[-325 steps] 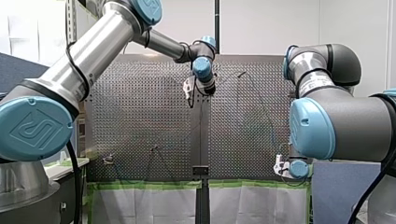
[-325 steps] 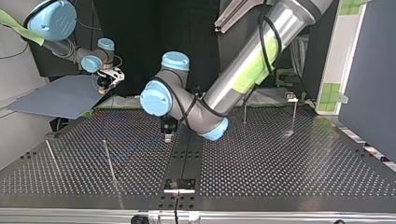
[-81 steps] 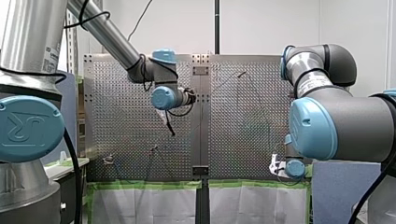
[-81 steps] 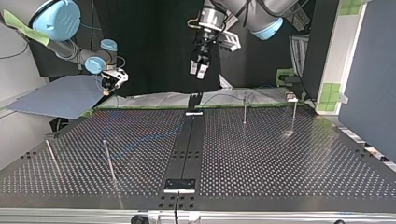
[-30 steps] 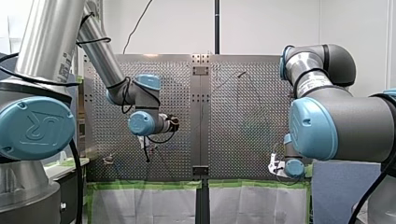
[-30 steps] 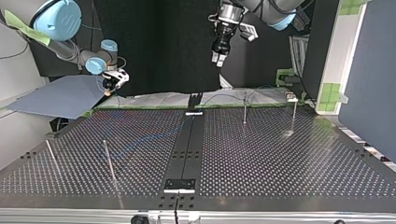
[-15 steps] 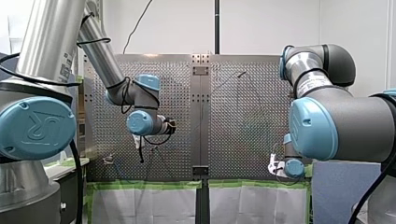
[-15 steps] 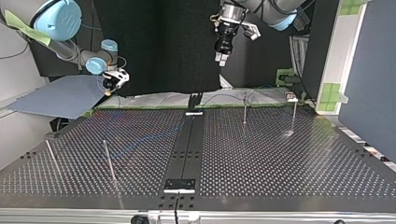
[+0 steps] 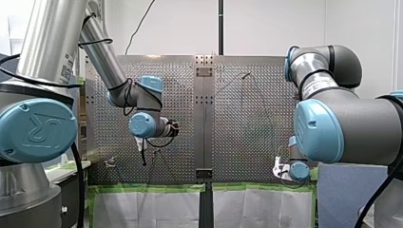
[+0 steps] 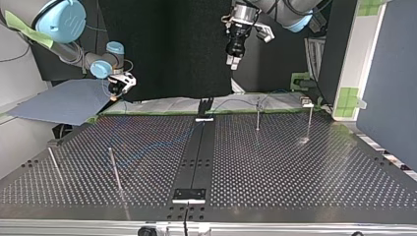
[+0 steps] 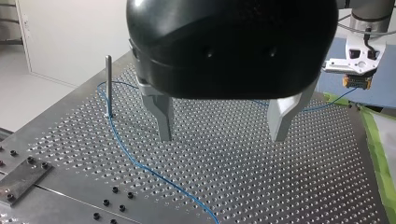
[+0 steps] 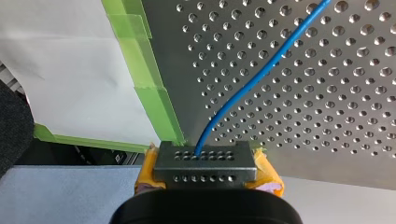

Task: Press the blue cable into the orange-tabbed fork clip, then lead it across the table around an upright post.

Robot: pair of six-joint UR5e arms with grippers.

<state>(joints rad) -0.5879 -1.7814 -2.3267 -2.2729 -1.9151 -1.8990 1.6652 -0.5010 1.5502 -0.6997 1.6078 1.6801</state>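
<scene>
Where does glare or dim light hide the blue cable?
Right wrist view: blue cable vivid and well lit, the best look. Left wrist view: even light, cable plain. Top view: perforated table dark with a sheen, cable only a faint streak. Front view: bright sheen on the table, cable a thin dark line.

The cable (image 11: pixel 122 144), thin and blue, is lying slack on the perforated tabletop (image 11: pixel 280 186). In the left wrist view it is looping round the foot of a slim metal post (image 11: pixel 108 84), which is standing upright. From there it is running off two ways, one stretch snaking across the holes and the other heading to my right hand (image 11: pixel 357 83). In the right wrist view it is rising off the tabletop and ending gripped between that hand's yellow pads (image 12: pixel 145 170). The clip (image 10: pixel 307 102) is sitting at the top view's far right, just beside a second post (image 10: pixel 310 118); it is showing too small to tell whether the cable is seated in it
</scene>
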